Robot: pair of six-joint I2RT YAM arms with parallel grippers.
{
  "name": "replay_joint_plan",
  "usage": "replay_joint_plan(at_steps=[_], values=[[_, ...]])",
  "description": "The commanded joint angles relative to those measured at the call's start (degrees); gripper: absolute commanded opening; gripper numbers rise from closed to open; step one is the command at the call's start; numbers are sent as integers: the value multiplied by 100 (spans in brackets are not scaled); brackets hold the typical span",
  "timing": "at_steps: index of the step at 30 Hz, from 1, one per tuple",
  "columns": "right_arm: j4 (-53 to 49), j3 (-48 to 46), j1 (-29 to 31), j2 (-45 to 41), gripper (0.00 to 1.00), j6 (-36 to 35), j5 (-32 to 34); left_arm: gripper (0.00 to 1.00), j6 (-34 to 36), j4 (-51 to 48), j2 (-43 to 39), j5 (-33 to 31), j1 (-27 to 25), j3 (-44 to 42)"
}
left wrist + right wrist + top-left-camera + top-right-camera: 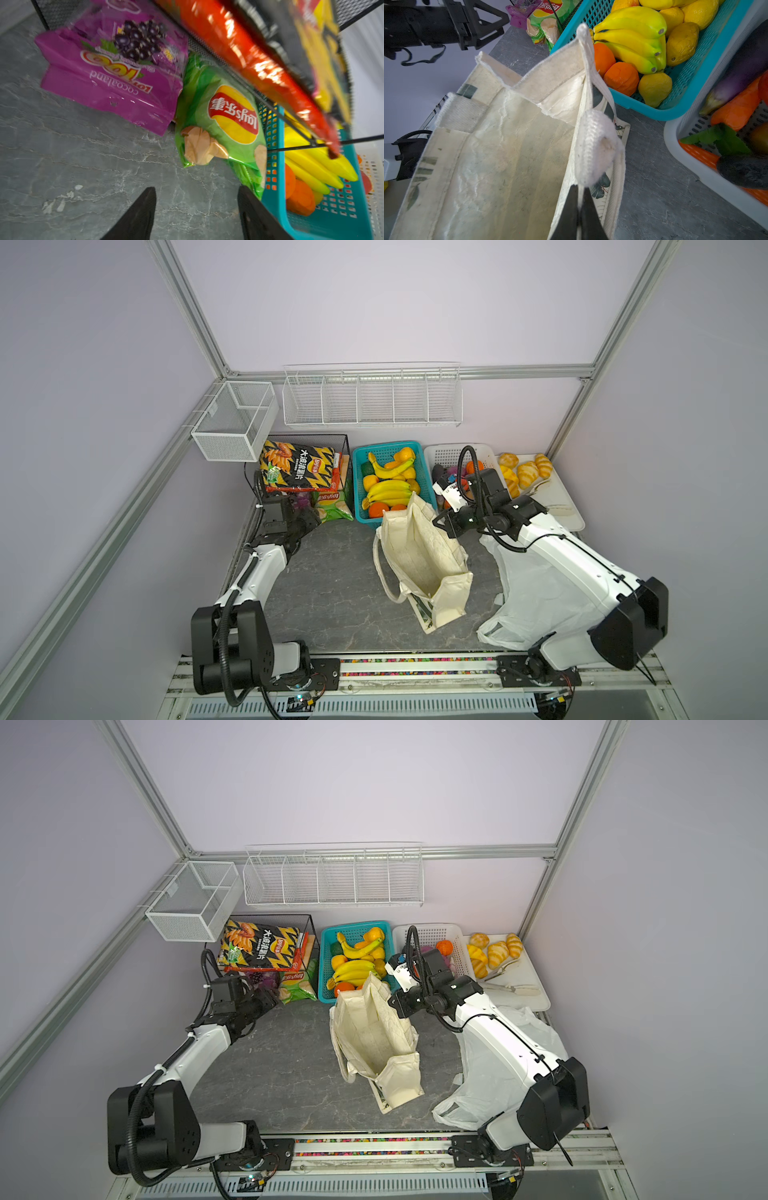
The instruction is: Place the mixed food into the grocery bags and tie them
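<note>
Left wrist view suggests the step: grasping the Lay's packet (pixel 220 124). Best to centre the released, empty left claw (pixel 196 188) on its near end, clear of the basket (pixel 272 133), and pinch lightly. The packet lies on the table just ahead, off toward that basket. The right claw (pixel 580 187) is clenched on the rim of the tote (pixel 500 145).

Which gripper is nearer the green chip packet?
Left. The left gripper hangs open just before the green chip packet; the right gripper is shut on the tote, farther off.

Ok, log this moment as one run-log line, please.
left gripper: open, empty, near green Lay's packet | right gripper: shut on canvas tote rim, mouth held open | tote: nothing inside | white plastic bag: lying beside tote
</note>
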Motion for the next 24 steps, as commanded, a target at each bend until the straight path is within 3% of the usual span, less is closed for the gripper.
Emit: replay_joint_plan(at_steps=[1,9,17,24], values=[[233,-62,2,-59,7,47,-111,63,125,753,353,164,-20,-77],[202,-50,28,-15,7,32,-88,63,213,1398,1334,797,-37,88],[172,-51,53,17,7,18,-66,62,385,1632,1718,763,-37,288],[137,-71,68,-14,7,3,-9,41,414,1822,1927,929,-37,477]])
